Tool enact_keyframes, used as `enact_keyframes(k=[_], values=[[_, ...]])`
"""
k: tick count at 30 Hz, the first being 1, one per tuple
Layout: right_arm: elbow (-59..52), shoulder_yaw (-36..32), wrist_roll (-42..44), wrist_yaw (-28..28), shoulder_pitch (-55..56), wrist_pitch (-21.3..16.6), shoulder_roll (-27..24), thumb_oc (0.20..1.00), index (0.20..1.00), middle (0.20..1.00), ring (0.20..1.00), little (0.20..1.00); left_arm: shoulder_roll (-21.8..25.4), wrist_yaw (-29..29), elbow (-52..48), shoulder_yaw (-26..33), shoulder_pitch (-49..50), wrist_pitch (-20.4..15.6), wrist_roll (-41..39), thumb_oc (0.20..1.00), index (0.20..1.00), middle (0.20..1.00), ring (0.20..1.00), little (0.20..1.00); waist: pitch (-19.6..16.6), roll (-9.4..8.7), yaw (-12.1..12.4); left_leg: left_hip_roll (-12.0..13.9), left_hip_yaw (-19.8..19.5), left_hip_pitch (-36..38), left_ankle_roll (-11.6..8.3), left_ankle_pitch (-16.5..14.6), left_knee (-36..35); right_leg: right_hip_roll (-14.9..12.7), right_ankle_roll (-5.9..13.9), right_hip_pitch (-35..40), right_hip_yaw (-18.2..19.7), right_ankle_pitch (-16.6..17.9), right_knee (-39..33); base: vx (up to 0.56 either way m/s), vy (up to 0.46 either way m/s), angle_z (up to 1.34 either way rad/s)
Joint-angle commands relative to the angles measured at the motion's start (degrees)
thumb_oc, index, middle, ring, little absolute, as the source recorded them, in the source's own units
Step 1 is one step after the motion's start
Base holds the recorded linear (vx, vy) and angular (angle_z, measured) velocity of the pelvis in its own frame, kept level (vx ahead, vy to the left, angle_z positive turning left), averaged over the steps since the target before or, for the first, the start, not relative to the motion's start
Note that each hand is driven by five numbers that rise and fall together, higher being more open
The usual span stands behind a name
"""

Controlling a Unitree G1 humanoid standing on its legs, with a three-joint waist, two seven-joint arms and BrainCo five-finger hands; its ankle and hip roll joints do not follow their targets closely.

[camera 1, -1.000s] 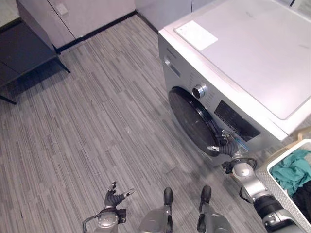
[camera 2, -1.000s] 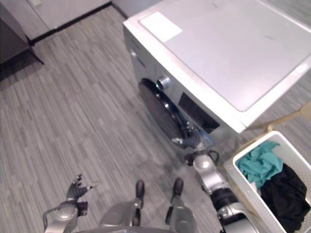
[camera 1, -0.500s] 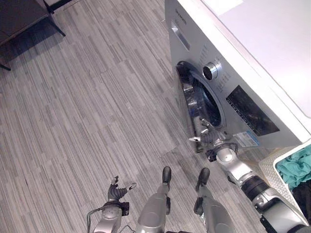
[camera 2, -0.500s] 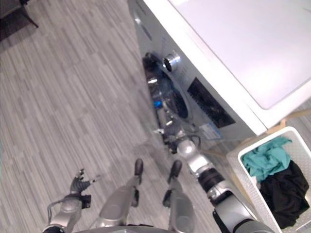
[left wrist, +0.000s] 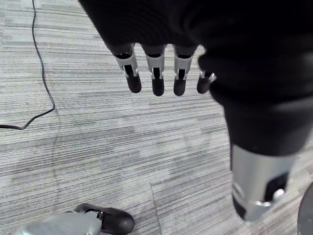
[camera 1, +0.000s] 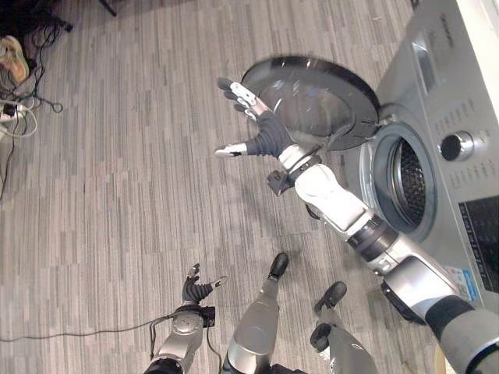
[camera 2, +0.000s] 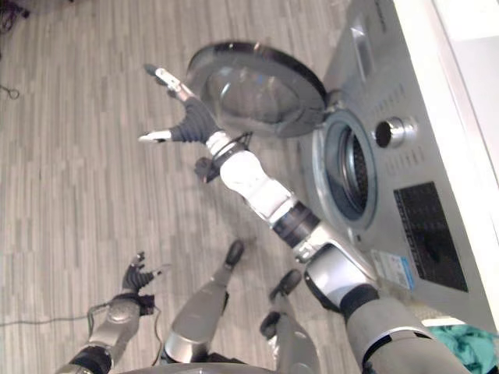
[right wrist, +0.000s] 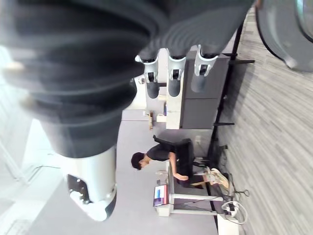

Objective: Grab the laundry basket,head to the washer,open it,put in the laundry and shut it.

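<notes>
Washer (camera 1: 460,86) stands on my right with its round door (camera 1: 312,97) swung wide, out to the left of the drum mouth (camera 1: 405,183). My right hand (camera 1: 253,125) is just beside the door's left rim, fingers straight and spread, thumb out, holding nothing; I can't tell whether it touches the glass. A scrap of teal laundry (camera 2: 468,333) shows at the near right edge, behind that arm, so I judge the next reach goes back and right. My left hand (camera 1: 195,287) hangs low near the floor, fingers relaxed and empty. Right arm is the nearer one
</notes>
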Motion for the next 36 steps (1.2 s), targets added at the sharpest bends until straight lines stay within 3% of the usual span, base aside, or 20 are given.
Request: enact_keyframes(k=[1, 4, 5, 8, 10, 12, 14, 20, 26, 36], values=[[-4.0, -0.7, 1.9, 0.2, 3.6, -1.1, 0.5, 1.000, 1.000, 1.000, 1.000, 1.000, 3.4, 0.6, -1.4, -0.5, -0.1, -1.0, -0.2, 1.000, 1.000, 1.000, 1.000, 1.000, -0.7, -4.46, -1.3, -2.5, 2.6, 0.8, 1.69, -2.4, 0.4, -4.7, 5.63, 2.5, 2.1, -3.4, 0.6, -0.01, 0.016, -0.16], [-14.0, -4.2, -1.9, 4.3, 23.0, -1.0, -6.2, 1.000, 1.000, 1.000, 1.000, 1.000, 1.0, 0.7, -7.1, -0.4, -4.4, -0.3, 2.8, 1.000, 1.000, 1.000, 1.000, 1.000, 0.2, -5.65, -7.0, -2.1, 5.7, 1.4, 1.65, -3.0, 0.1, -4.8, 6.07, 1.3, 4.4, -2.6, 0.7, -0.05, 0.075, -0.25], [-14.1, -4.2, -1.9, 4.3, 23.0, -0.9, -6.2, 1.000, 1.000, 1.000, 1.000, 1.000, 0.9, 0.7, -7.1, -0.5, -4.5, -0.3, 2.8, 1.000, 1.000, 1.000, 1.000, 1.000, 0.1, -5.68, -7.0, -2.1, 5.6, 1.2, 1.70, -2.8, 0.0, -4.8, 6.09, 1.1, 4.4, -2.4, 0.7, -0.06, 0.052, -0.43], [-15.4, -6.0, -3.6, 5.6, 30.3, -0.9, -8.4, 1.000, 1.000, 1.000, 1.000, 1.000, 0.6, 2.3, -5.4, -2.0, -12.5, 0.4, 5.8, 1.000, 1.000, 1.000, 1.000, 1.000, 1.2, -6.33, -11.0, -1.8, 7.2, 0.9, 1.45, -3.0, -0.1, -4.7, 6.23, -0.6, 6.0, -2.1, 1.2, -0.07, 0.034, -0.56], [-15.4, -7.5, -4.2, 5.9, 34.5, -0.9, -10.1, 1.000, 1.000, 1.000, 1.000, 1.000, 2.2, 5.1, 0.8, -3.3, -23.0, 1.2, 8.2, 1.000, 1.000, 1.000, 1.000, 1.000, 2.3, -7.32, -15.1, -1.2, 9.1, -0.6, 1.41, -2.5, -0.2, -4.5, 6.44, -3.8, 8.0, -1.5, 2.1, -0.13, 0.061, -0.62], [-15.1, -8.0, -3.9, 6.1, 35.3, -1.0, -10.4, 1.000, 1.000, 1.000, 1.000, 1.000, 2.7, 6.1, 4.1, -3.5, -26.3, 1.5, 8.1, 1.000, 1.000, 1.000, 1.000, 1.000, 2.6, -7.75, -16.4, -0.9, 9.8, -1.0, 1.42, -2.4, -0.3, -4.4, 6.47, -4.9, 8.7, -1.2, 2.2, -0.09, 0.034, -0.47], [-14.5, -10.1, -1.8, 5.7, 38.3, -2.1, -11.9, 1.000, 1.000, 1.000, 1.000, 1.000, 8.2, 7.3, 15.6, -2.5, -38.1, 2.2, 6.7, 1.000, 1.000, 1.000, 1.000, 1.000, 3.7, -9.27, -20.7, 0.1, 12.2, -1.9, 1.54, -2.3, -0.4, -3.7, 6.91, -7.5, 10.7, -0.2, 2.4, -0.08, 0.023, -0.54], [-16.1, -13.7, 0.4, 5.3, 41.7, -3.9, -13.0, 1.000, 1.000, 1.000, 1.000, 1.000, 13.4, 7.9, 20.8, -0.5, -42.2, 2.5, 7.2, 1.000, 1.000, 1.000, 1.000, 1.000, 4.0, -10.37, -22.9, 0.5, 13.9, -1.9, 1.63, -2.5, -0.4, -3.2, 7.33, -8.6, 12.2, 1.1, 1.4, -0.01, -0.003, -0.38], [-18.3, -15.8, 2.6, 6.2, 44.4, -5.2, -13.7, 1.000, 1.000, 1.000, 1.000, 1.000, 16.6, 8.3, 22.7, 3.2, -39.0, 2.9, 7.3, 1.000, 1.000, 1.000, 1.000, 1.000, 3.2, -10.11, -23.3, 0.6, 14.9, -0.7, 1.74, -3.2, -0.4, -2.8, 7.25, -8.1, 13.0, 1.3, 0.5, 0.02, -0.004, -0.18], [-18.2, -17.8, 1.7, 6.9, 46.9, -5.1, -13.0, 1.000, 1.000, 1.000, 1.000, 1.000, 16.9, 8.4, 15.6, 9.6, -24.4, 2.4, 8.1, 1.000, 1.000, 1.000, 1.000, 1.000, -0.4, -7.05, -22.0, -0.5, 14.6, 2.8, 1.91, -4.8, -0.4, -2.9, 6.72, -4.0, 12.5, 0.3, 0.0, 0.02, 0.005, 0.03]])
